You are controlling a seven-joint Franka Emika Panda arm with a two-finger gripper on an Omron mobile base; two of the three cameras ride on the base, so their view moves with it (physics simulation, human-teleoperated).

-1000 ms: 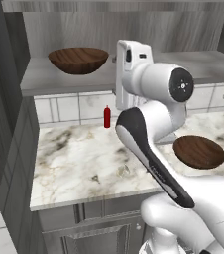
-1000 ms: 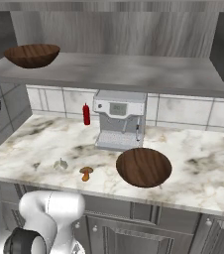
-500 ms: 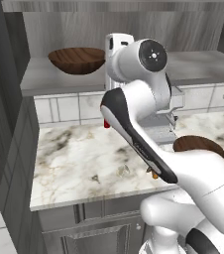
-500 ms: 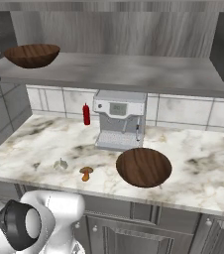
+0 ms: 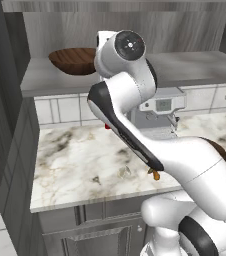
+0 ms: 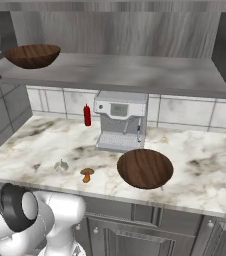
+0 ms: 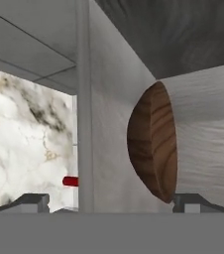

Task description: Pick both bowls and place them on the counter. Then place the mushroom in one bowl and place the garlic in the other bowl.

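One dark brown wooden bowl [image 6: 32, 55] [image 5: 72, 60] rests on the grey shelf at its left end. In the hand view this bowl [image 7: 153, 144] appears rolled on its side, straight ahead of my gripper [image 7: 113, 203], whose fingertips [image 7: 32, 201] stand wide apart with nothing between them. The other bowl [image 6: 145, 168] [image 5: 217, 148] sits on the white marble counter [image 6: 205, 165], in front of the coffee machine. The orange-brown mushroom [image 6: 87, 174] [image 5: 156, 175] and the pale garlic [image 6: 61, 165] [image 5: 125, 172] lie on the counter near its front edge, left of that bowl.
A grey coffee machine [image 6: 120, 127] stands at the back of the counter with a red bottle [image 6: 87, 115] [image 7: 70, 181] to its left. The grey shelf slab [image 6: 135, 72] runs above the tiled wall. A dark cabinet side [image 5: 5, 125] rises at the left.
The arm has swung so the hand sits higher and further left, closer to the bowl on the shelf. The jaws stay wide open. Nothing on the counter moved.
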